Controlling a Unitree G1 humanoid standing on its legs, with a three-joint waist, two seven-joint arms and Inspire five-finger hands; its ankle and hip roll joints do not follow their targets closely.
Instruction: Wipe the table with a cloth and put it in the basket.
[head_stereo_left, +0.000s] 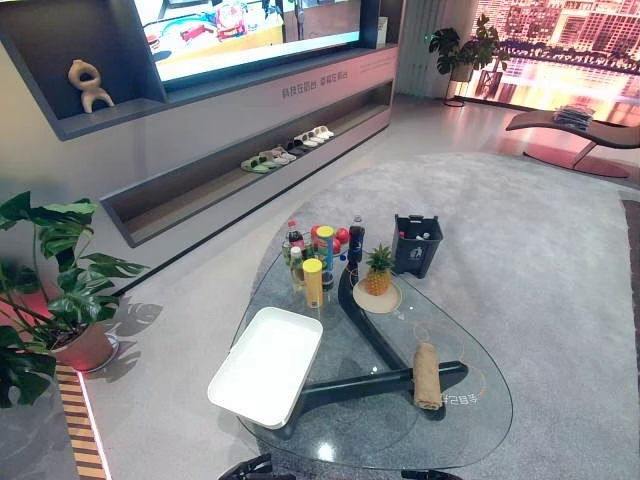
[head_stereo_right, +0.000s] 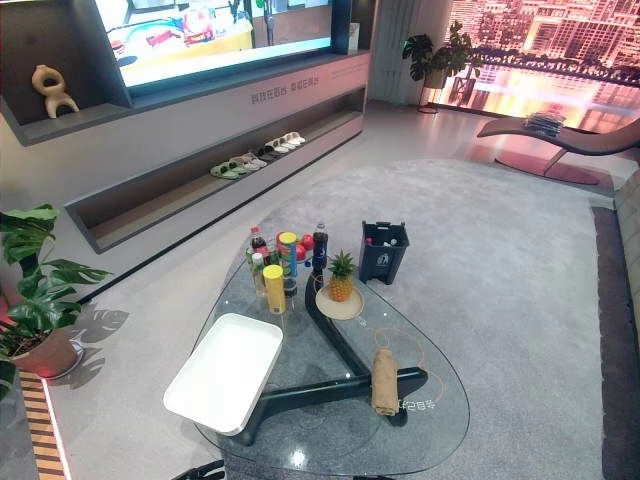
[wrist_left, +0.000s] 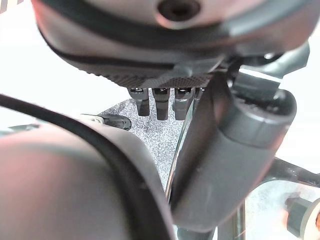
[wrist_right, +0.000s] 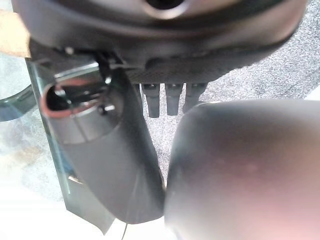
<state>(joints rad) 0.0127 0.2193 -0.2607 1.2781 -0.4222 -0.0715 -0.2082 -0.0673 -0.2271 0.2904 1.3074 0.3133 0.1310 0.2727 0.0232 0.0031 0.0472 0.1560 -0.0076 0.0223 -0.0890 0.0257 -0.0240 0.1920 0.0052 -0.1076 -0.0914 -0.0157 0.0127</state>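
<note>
lying rolled up on the glass tabletop (head_stereo_left: 470, 420), the tan cloth (head_stereo_left: 427, 375) is near the right edge, over one arm of the dark base (head_stereo_left: 372, 340) that shows through the glass. the white basket (head_stereo_left: 266, 365), a shallow square one, sits on the left part of the tabletop, well apart from the cloth, with its near corner reaching past the glass edge. at the far end stands a group of bottles (head_stereo_left: 293, 240) and two cans, one yellow and one blue with a yellow lid, close together, with some red fruit (head_stereo_left: 342, 236) among them. just beside this group a pineapple (head_stereo_left: 378, 270) stands upright on a small plate (head_stereo_left: 377, 296). behind the tabletop, on the grey carpet (head_stereo_left: 520, 260), there is a dark bin (head_stereo_left: 417, 245). a plant (head_stereo_left: 50, 290) in a pot stands on the floor at the left, and pairs of slippers (head_stereo_left: 285, 150) lie in a row on the low shelf along the wall. the left hand (wrist_left: 165, 102) shows in its wrist view with the fingers straight and side by side, holding nothing, above the carpet beside the glass edge. the right hand (wrist_right: 167, 100) shows in its wrist view in the same way, fingers straight and empty, also over the carpet near the glass edge. neither hand touches the cloth.
</note>
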